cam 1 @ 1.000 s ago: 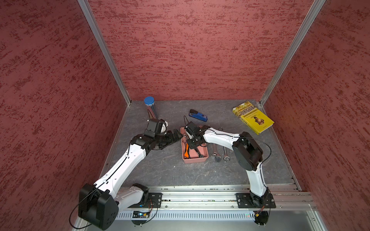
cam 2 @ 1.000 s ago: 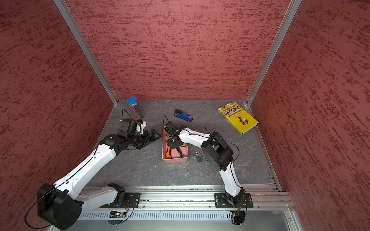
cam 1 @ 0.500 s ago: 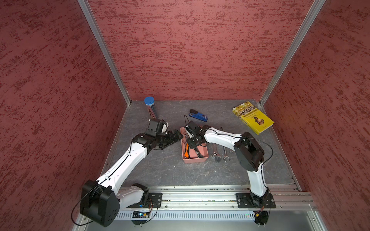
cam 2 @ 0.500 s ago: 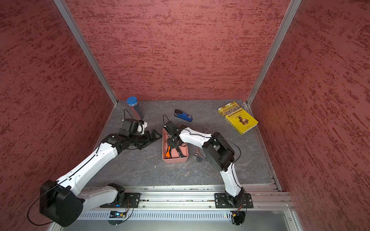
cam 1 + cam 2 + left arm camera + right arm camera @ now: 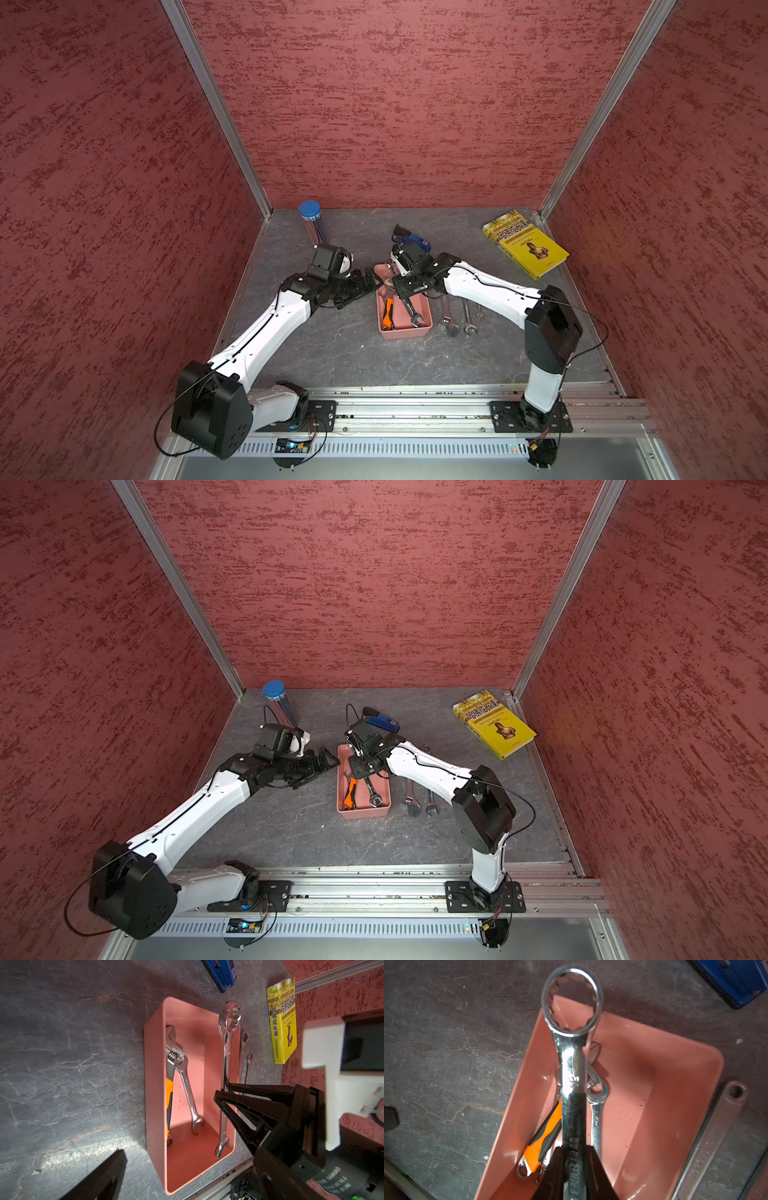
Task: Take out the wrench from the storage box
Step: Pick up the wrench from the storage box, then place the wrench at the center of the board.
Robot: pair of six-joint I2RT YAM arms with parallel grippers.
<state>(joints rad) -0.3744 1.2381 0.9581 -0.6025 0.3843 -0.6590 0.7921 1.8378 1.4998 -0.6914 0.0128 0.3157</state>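
The right end effector (image 5: pixel 575 1150) is gripping the large chrome combination wrench (image 5: pixel 573 1084). Its black fingers (image 5: pixel 593 1167) are covering the shaft there, and the open end is running off the picture's edge behind them. Under that shaft, an orange-and-black-handled adjustable wrench (image 5: pixel 542 1142) and a smaller chrome wrench (image 5: pixel 597 1122) are lying partly hidden. The salmon-pink plastic storage box (image 5: pixel 675 1105) is being cropped on the end effector's side. Further out from the fingertips, a blue stapler (image 5: pixel 737 978) and a grey flat wrench (image 5: pixel 714 1140) are showing only in part. In both top views the grip is too small to make out. Of the left end effector (image 5: pixel 368 286), the left wrist view is showing two cropped fingers (image 5: pixel 99 1178).
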